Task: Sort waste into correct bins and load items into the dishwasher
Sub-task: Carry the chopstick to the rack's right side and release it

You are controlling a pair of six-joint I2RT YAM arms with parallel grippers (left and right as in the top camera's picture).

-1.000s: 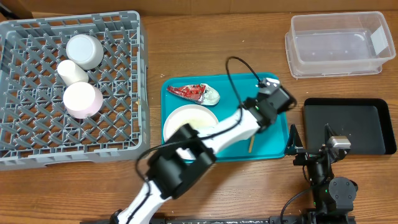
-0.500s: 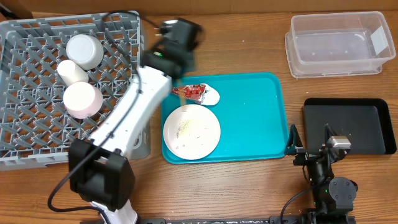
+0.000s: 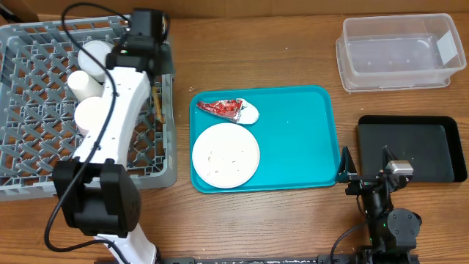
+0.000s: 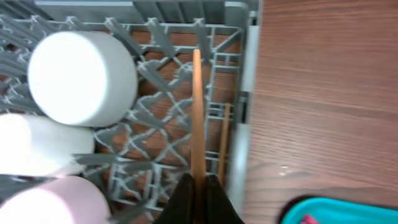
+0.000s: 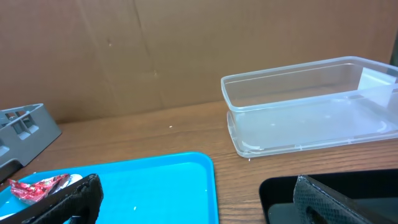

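Note:
My left gripper (image 4: 198,186) is shut on a wooden chopstick (image 4: 196,112) and hangs over the right side of the grey dish rack (image 3: 44,161). In the overhead view it sits at the rack's far right corner (image 3: 150,44). Three white and pale cups (image 3: 99,59) stand in the rack. The red foil wrapper (image 3: 223,108) with its white wad and a white plate (image 3: 226,155) with rice scraps lie on the teal tray (image 3: 300,139). My right gripper (image 3: 365,165) is open and empty between the teal tray and the black tray (image 3: 410,147).
A second chopstick (image 4: 222,146) lies in the rack by its right wall. The clear tub (image 3: 399,51) stands at the far right and also shows in the right wrist view (image 5: 305,106). Brown cardboard backs the table.
My left arm swung from the teal tray's right side across to the rack's far right corner, with the chopstick in it. The chopstick is gone from the tray. The right arm stayed still.

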